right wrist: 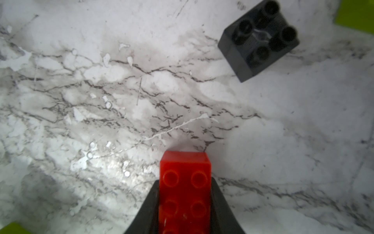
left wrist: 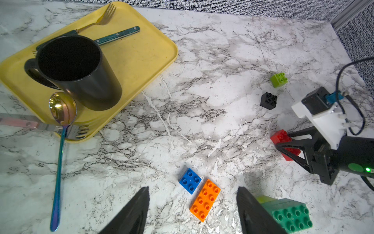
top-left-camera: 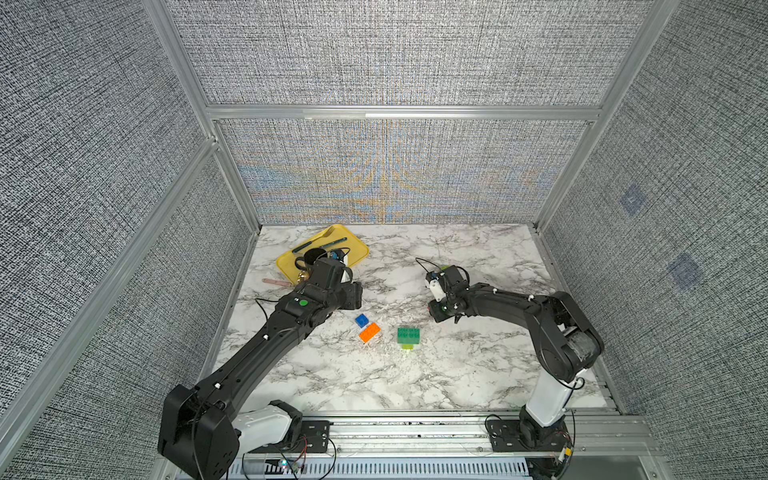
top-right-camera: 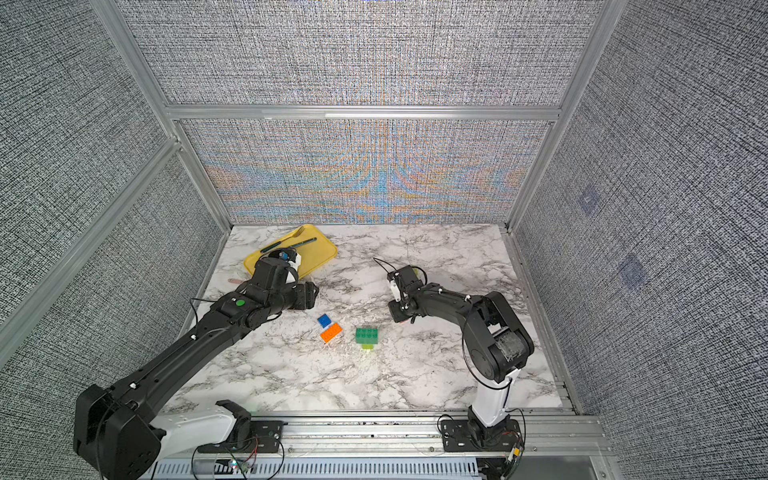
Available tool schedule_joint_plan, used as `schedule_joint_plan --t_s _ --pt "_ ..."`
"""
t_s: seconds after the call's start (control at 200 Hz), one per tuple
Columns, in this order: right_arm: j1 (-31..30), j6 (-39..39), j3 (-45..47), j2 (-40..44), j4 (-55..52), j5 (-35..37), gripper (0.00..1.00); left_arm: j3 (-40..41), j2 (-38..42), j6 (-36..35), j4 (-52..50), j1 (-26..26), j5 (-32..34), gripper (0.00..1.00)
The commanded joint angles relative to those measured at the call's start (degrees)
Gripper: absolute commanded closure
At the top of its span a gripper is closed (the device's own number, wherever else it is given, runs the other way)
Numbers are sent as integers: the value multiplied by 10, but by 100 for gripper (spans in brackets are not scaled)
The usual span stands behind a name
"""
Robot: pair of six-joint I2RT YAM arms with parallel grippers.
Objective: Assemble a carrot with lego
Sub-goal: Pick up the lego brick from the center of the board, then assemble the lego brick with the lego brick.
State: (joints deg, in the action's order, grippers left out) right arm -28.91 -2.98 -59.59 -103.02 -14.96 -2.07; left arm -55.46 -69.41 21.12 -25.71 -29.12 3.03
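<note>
Red brick clamped in right gripper; left gripper open, empty, near orange brick

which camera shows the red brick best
The right wrist view: the red brick fills the foreground, studs clear, clamped in the right gripper. The left wrist view shows it small, partly behind the fingers. In both top views the arm hides nearly all of it.
</note>
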Motion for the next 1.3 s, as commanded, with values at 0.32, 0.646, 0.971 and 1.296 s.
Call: schedule_joint_plan --t_s 0.32,0.646,0.971,1.296 --pt "-68 216 -14 160 -80 -67 74 -15 60 -20 -89 1 36 26" --pt "-138 364 -61 141 -155 -148 74 -25 79 -37 -137 23 44 25" --pt "-146 421 -89 103 -192 -162 74 -20 85 -44 -130 28 49 25" --pt "-148 436 -101 82 -209 -162 74 -19 79 -48 -126 28 42 25"
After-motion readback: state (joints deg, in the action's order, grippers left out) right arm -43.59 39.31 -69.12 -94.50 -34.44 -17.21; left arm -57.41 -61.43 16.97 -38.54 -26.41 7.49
